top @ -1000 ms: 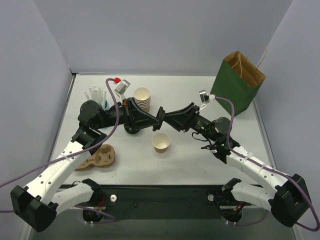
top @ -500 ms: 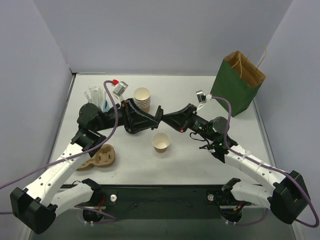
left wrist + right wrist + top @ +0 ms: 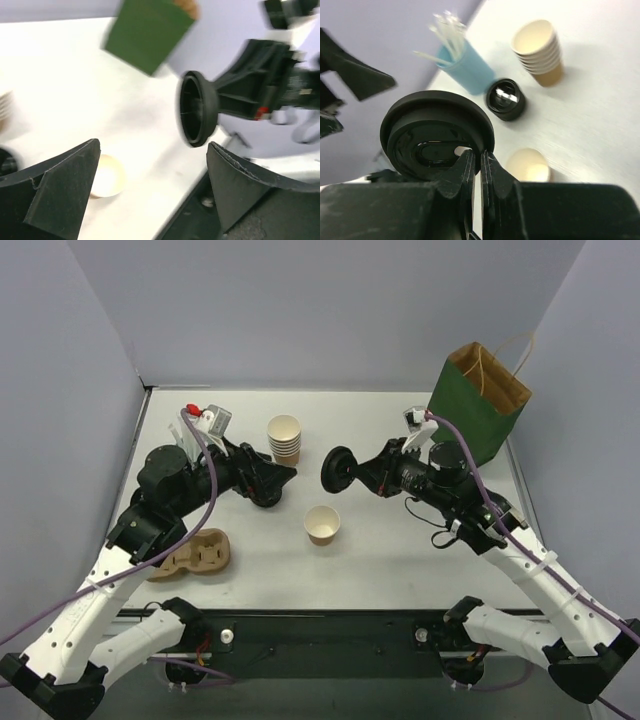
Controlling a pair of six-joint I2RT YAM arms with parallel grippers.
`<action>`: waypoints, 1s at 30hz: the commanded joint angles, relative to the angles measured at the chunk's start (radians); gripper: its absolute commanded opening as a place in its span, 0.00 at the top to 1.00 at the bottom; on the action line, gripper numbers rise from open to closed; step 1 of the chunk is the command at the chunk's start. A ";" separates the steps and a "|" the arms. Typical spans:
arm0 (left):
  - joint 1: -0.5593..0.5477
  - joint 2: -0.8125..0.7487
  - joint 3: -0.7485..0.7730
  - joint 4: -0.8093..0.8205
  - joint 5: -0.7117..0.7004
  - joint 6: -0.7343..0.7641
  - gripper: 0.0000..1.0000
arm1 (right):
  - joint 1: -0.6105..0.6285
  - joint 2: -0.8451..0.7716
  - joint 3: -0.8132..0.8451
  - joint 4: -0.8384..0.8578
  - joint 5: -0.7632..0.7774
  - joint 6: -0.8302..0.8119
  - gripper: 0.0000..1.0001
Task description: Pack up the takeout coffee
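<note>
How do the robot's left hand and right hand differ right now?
The left hand is wide open; the right hand is shut. The left hand holds nothing; the right hand pinches a black lid by its rim. Both point toward each other above the table, neither touching the lone lidless cup.

Kraft cup upright, lidless; black lid aloft.

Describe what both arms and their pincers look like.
Left arm and right arm: white shells on the lower links, black joints and forearms, and a purple cable trailing along each. Left pincer and right pincer: matte black, each with two wedge-shaped fingers.
</note>
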 commanded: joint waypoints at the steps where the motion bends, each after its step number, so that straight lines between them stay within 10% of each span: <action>1: 0.006 0.011 0.048 -0.233 -0.296 0.228 0.03 | 0.013 0.120 0.159 -0.492 0.169 -0.128 1.00; 9: 0.008 -0.046 -0.187 -0.221 -0.448 0.297 0.03 | 0.122 0.421 0.319 -0.715 0.302 -0.127 1.00; 30: 0.016 -0.290 -0.222 -0.254 -0.714 0.314 0.03 | 0.230 0.883 0.656 -0.923 0.427 -0.145 1.00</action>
